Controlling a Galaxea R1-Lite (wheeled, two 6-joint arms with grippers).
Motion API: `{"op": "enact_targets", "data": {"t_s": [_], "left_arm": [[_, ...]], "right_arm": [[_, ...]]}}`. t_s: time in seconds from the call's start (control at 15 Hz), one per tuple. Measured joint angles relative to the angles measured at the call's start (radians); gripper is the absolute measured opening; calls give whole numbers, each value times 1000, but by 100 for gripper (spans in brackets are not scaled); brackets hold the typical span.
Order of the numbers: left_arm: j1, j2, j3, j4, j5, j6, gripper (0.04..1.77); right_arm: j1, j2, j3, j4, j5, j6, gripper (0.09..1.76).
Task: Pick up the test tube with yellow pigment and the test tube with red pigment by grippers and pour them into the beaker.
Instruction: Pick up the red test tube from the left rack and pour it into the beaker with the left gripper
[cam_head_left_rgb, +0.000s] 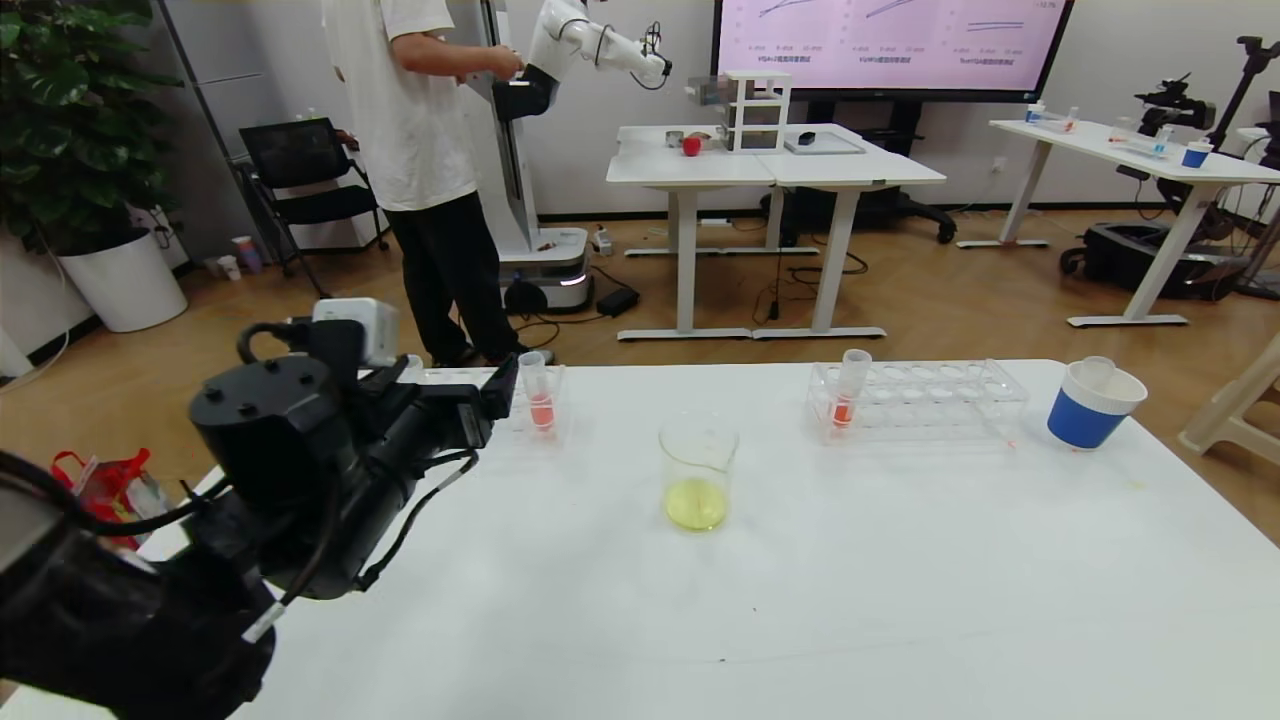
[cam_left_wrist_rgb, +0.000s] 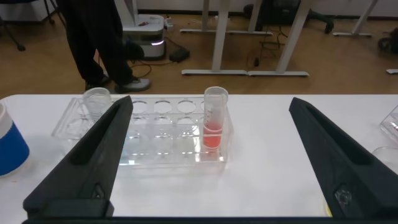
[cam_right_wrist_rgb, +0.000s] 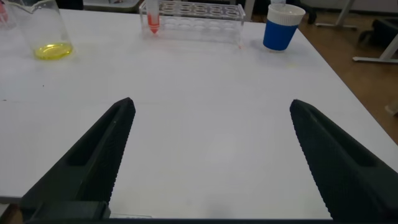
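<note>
The left claw (cam_head_left_rgb: 500, 390) is raised over the surface's (cam_head_left_rgb: 800, 600) left side, fingers spread wide. The right claw (cam_right_wrist_rgb: 208, 162) hovers low, likewise wide open.

The right claw (cam_right_wrist_rgb: 208, 155) is hanging wide open over the white worktop (cam_right_wrist_rgb: 205, 81), facing a beaker (cam_right_wrist_rgb: 45, 31) holding yellow liquid, a rack (cam_right_wrist_rgb: 196, 12) and a blue cup (cam_right_wrist_rgb: 283, 28).

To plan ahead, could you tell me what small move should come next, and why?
Probably ease the left gripper forward around the test tube with red pigment: its jaws stand open, the tube is racked straight ahead, and the beaker holds yellow liquid.
</note>
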Motion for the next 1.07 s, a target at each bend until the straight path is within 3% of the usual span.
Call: {"op": "enact_targets", "data": {"t_s": [0.27, 1.07], "left_arm": [[-22, 215, -82, -142, 14, 0, 175], [51, 511, -429, -140, -22, 30, 175]], "right_arm": [[0, 0, 0, 0, 0, 0, 174], [0, 0, 0, 0, 0, 0, 174]]}}
